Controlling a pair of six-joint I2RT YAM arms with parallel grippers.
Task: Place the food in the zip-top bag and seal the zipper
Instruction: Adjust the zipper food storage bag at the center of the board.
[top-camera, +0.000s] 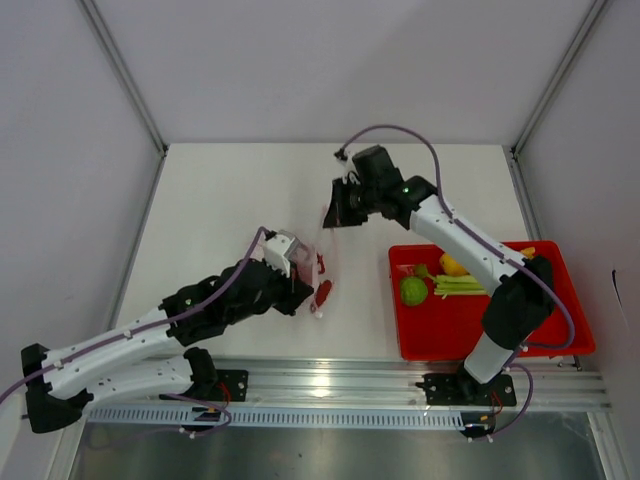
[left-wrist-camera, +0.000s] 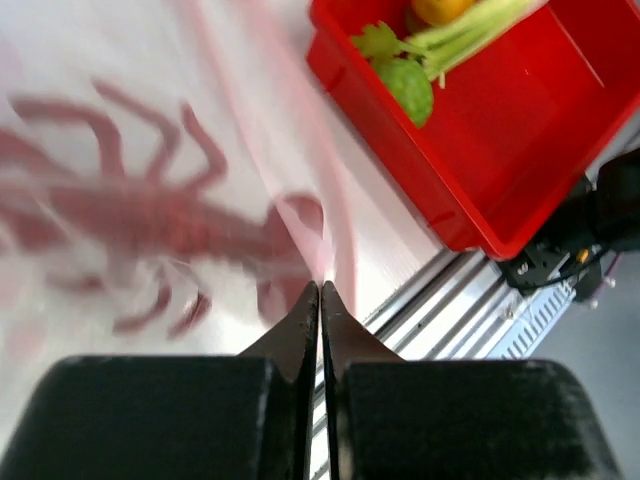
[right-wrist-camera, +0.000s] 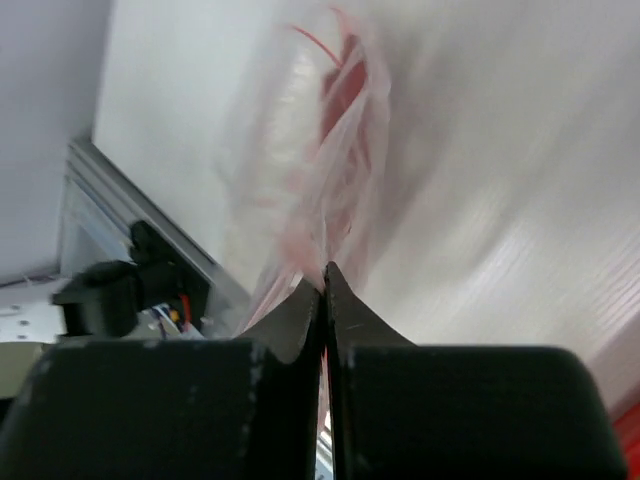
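While jaws pinch its edges, the zip-top bag (top-camera: 320, 268) spans them.

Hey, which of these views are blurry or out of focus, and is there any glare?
Left wrist view: the zip-top bag, close to the lens, is soft and smeared, while the red tray and green fruit are sharp. Right wrist view: bag and table blur; only the right gripper looks crisp. Top view: sharp, evenly lit, no strong glare.

Clear crinkly plastic zip-top bag (top-camera: 322, 268), glossy red plastic tray (top-camera: 556, 322), matt white table (top-camera: 240, 200)
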